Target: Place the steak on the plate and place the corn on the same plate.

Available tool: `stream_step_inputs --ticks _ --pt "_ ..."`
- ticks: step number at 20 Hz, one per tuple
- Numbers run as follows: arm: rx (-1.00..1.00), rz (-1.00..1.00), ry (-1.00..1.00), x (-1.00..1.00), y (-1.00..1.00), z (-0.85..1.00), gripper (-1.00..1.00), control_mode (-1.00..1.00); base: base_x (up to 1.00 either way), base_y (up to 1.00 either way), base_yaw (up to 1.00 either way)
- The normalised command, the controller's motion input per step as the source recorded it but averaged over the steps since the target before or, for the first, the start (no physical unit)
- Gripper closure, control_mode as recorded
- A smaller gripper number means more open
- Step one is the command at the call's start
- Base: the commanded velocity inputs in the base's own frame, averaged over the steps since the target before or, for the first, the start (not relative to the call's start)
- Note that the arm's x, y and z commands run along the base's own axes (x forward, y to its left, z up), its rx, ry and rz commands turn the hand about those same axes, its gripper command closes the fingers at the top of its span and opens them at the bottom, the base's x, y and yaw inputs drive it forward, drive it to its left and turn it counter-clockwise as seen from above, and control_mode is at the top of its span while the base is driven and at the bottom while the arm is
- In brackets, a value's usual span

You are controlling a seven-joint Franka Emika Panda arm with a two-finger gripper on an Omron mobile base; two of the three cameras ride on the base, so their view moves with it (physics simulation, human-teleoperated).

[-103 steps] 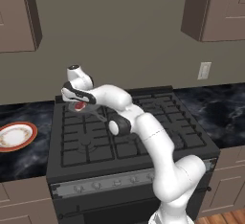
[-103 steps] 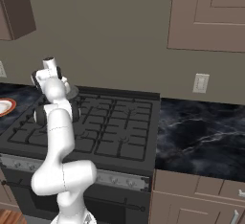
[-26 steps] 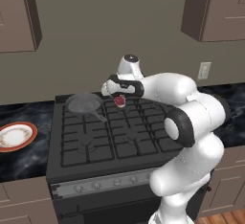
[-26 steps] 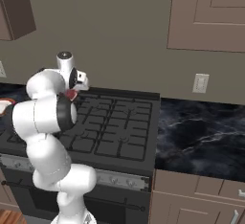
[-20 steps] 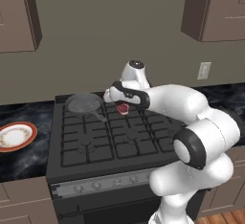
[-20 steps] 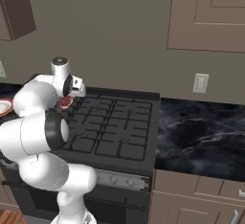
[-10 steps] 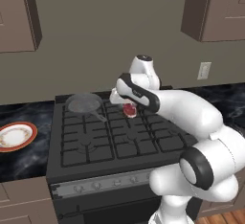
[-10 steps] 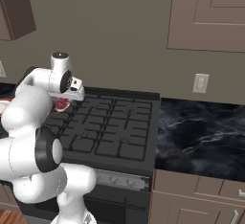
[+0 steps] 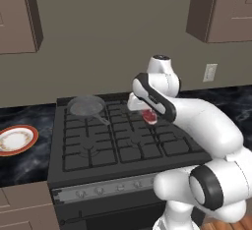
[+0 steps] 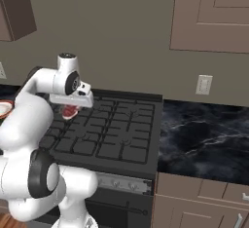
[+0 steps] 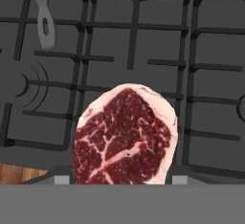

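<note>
The steak (image 11: 125, 137), a red marbled slab with a pale fat edge, hangs in my gripper (image 9: 150, 117) above the middle of the black stove (image 9: 118, 140). The jaws are shut on the steak (image 9: 150, 116), which also hangs red under the hand (image 10: 69, 111) in the right base view. The plate (image 9: 15, 139), orange-red rimmed with a cream centre, lies on the dark counter far to the left of the stove; its edge (image 10: 4, 107) peeks out behind my arm. The corn is out of view.
A dark frying pan (image 9: 86, 106) sits on the back-left burner with its handle (image 11: 44, 24) pointing toward the stove's middle. Black marble counter (image 10: 204, 139) runs right of the stove. Brown cabinets hang above on both sides.
The arm has carried the steak rightward over the stove, away from the pan and the plate, and slightly lower. The grip has stayed the same.
</note>
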Motion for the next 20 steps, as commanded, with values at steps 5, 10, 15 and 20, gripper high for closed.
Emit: stream_step_inputs --ticks 5,10,15,20 --pt "-0.07 0.0 0.0 -0.25 -0.16 -0.05 1.0 -1.0 0.0 0.0 0.0" --pt "0.0 0.0 0.0 -0.1 0.0 0.0 1.0 -1.0 0.0 0.0 0.0" --pt "0.0 0.0 0.0 0.0 0.0 0.0 1.0 1.0 -0.4 0.09 -0.02" --pt "0.0 0.0 0.0 0.0 0.0 0.0 1.0 1.0 -0.45 0.78 -0.1"
